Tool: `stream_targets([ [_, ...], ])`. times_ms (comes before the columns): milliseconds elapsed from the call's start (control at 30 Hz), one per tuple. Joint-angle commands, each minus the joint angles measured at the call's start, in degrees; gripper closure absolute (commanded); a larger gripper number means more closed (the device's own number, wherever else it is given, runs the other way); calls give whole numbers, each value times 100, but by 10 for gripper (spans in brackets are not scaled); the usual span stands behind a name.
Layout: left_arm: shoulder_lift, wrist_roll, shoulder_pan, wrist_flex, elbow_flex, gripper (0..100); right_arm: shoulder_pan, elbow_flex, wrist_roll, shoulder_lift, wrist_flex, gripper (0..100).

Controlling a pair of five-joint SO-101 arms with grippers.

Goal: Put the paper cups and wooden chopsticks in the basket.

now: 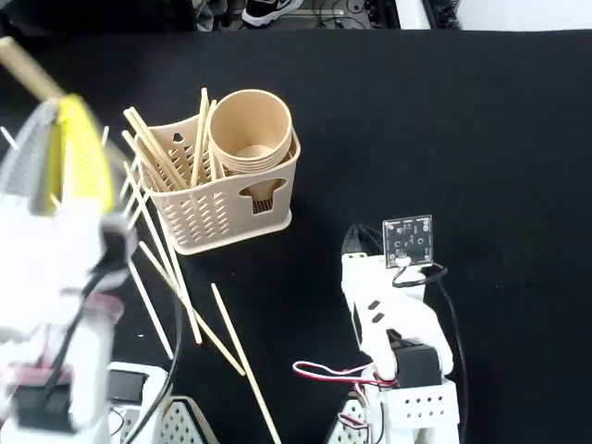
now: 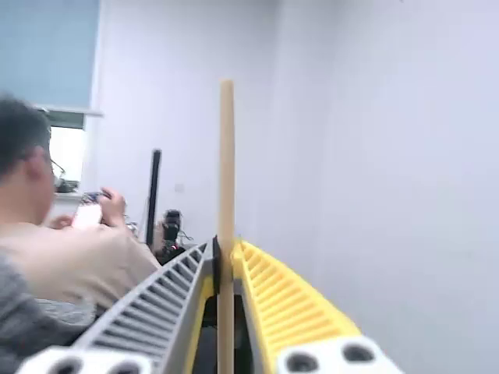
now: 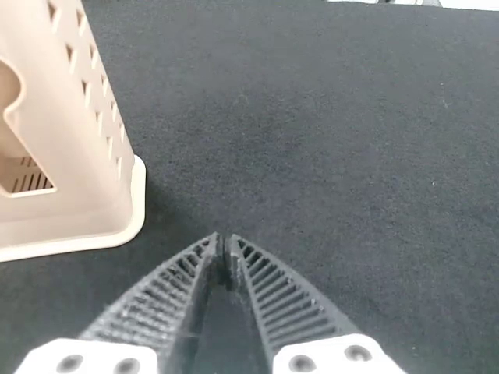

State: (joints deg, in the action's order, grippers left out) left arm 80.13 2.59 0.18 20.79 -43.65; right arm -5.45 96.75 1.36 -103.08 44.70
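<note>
The black table (matte, cloth-like surface) has a sneaker beyond its far edge.

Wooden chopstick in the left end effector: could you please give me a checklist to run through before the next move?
1. Thin wooden chopstick clamped in the left end effector: ok.
2. Beige slotted plastic basket standing upright: ok.
3. Stacked tan paper cups inside the basket: ok.
4. Held chopstick lined up over the basket opening: not ok, it is left of the basket.
5. Right end effector shut, empty, beside the basket: ok.
6. Loose wooden chopsticks off the black table: not ok, several lie there.
</note>
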Motion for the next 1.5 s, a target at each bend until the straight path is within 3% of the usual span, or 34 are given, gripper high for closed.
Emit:
stream_targets([
  [0, -527, -62, 286, -1741, -1042, 970, 70, -22, 62, -409, 9, 979],
  [333, -3429, -9, -163, -2971, -708, 971, 70, -22, 62, -409, 9, 979],
  [467, -3736, -9, -312, -3007, -778, 971, 70, -22, 62, -418, 0, 979],
  [600, -3622, -35, -22, -2919, -1103, 966, 70, -22, 62, -418, 0, 979],
  [667, -3393, -26, 154, -2365, -1112, 930, 70, -22, 62, -418, 0, 979],
  [800, -2804, 0, 382, -527, -637, 744, 70, -22, 62, -418, 0, 979],
  [867, -2567, 123, 321, 431, -233, 723, 70, -22, 62, -418, 0, 979],
  [1100, -3130, 510, -1367, 3763, 2774, 723, 70, -22, 62, -409, 0, 979],
  [1300, -5345, 255, -2765, 5152, 4664, 723, 70, -22, 62, -409, 0, 979],
  [1467, -7508, -466, -3433, 5354, 5613, 723, 70, -22, 62, -409, 0, 979],
])
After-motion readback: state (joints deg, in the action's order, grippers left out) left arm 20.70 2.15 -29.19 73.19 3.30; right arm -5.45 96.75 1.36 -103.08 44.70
